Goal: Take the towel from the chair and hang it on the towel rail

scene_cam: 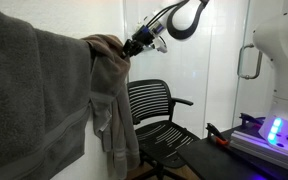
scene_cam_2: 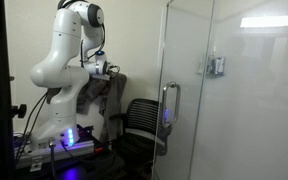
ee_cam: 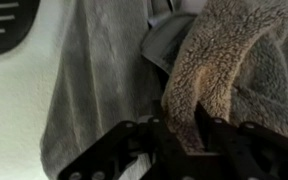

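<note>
Towel rail can't be made out. Whatever carries the cloth is buried under fabric in an exterior view, where the towel hangs limp up high, clear of the chair. Its top is bunched right at the gripper, and its lower end hangs just inside the frame's bottom edge. Touching it on one side is a big dark charcoal towel, cut off by the frame edges. The chair stands below & behind, base cut off.

The wrist view shows the fingers. The gripper comes in from the bottom, dark & blurred, with jaws opening around a looped fold of the taupe terry, letting it go. The tips are partly sunk in the pile, so exact contact is hard to see. Beside that fold a paler grey towel hangs flat vs. a white wall. Black slats sit in the top corner, cut off; prob. the chair's back, not certain.

In an exterior view from farther off, the white arm shows nearly whole. There the towel is a long greyish drape under the wrist, and the jaws are unreadable at that size. This view also shows the glass door w/ its looped handle, the chair just beside it.
</note>
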Motion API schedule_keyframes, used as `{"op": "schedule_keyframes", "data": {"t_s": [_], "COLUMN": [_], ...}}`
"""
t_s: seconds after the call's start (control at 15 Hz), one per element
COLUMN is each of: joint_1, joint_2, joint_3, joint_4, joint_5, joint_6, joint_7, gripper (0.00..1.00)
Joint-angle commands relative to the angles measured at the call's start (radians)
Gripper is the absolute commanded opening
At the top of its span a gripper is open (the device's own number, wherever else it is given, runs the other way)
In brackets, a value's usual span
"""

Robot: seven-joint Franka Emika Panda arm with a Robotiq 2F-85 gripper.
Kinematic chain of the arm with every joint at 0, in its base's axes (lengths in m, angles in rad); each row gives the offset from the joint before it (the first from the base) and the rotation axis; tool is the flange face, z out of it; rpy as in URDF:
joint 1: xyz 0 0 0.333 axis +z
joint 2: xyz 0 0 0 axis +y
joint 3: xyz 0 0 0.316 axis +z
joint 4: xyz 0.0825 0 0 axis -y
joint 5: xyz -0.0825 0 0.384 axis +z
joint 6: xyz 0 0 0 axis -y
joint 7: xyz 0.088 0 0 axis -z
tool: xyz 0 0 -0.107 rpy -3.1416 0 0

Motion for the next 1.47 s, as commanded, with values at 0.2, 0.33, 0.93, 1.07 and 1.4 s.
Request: {"op": "schedule_keyframes", "data": {"t_s": [0.2, 0.33, 0.93, 1.07, 1.4], "joint_1": [0.003, -0.021, -0.107, -0.095, -0.221], "joint_2": [0.007, 0.027, 0.108, 0.047, -0.176], "joint_3": [-0.002, 0.019, 0.099, 0.117, 0.398], "joint_4": [0.0, 0.019, 0.146, 0.157, 0.103], "joint_5": [0.001, 0.011, 0.099, 0.079, 0.191], "joint_6": [0.004, -0.017, -0.116, -0.21, -0.482], "joint_7": [0.004, 0.003, -0.011, 0.003, -0.052], "gripper": [0.6, 0.85, 1.0, 1.0, 1.0]}}
